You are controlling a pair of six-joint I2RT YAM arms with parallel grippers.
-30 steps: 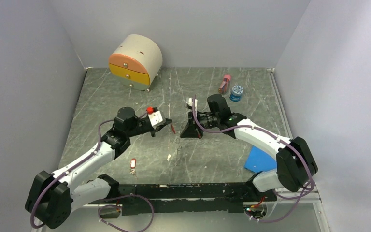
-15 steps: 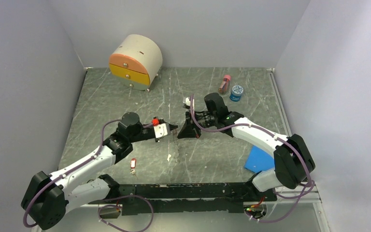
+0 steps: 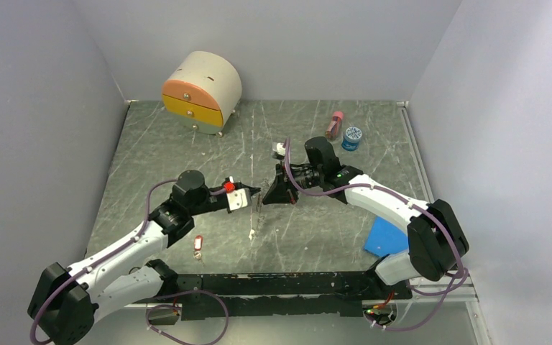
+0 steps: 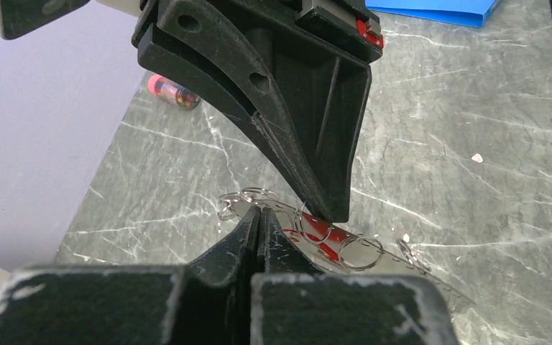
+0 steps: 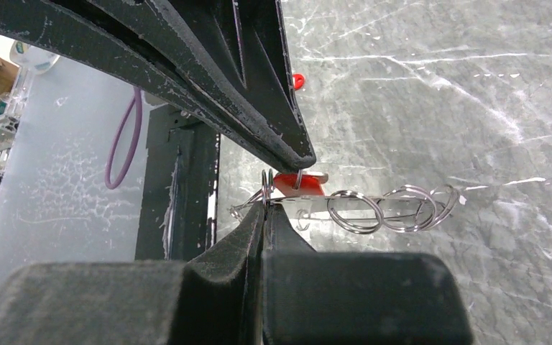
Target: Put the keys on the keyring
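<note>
My two grippers meet tip to tip over the middle of the table. The left gripper (image 3: 254, 192) (image 4: 260, 213) is shut on a key whose red tag (image 4: 323, 231) (image 5: 298, 183) hangs at the meeting point. The right gripper (image 3: 267, 192) (image 5: 266, 206) is shut on the thin wire keyring (image 5: 316, 197) (image 4: 411, 264). I see the keyring nearly edge-on, with several small split rings (image 5: 352, 210) on it. From above it shows only as a thin line (image 3: 256, 214) hanging below the tips. Another red-tagged key (image 3: 198, 246) lies flat on the table near the left arm.
A rounded drawer box (image 3: 201, 92) stands at the back left. A pink bottle (image 3: 334, 124) and a blue-lidded jar (image 3: 352, 137) sit at the back right. A blue sheet (image 3: 387, 237) lies by the right arm's base. Grey walls close in the marble table (image 3: 151, 158).
The left gripper has turned a little and moved slightly nearer with the red-tagged key until its tip meets the right gripper. The right gripper has shifted slightly left. Both stayed shut.
</note>
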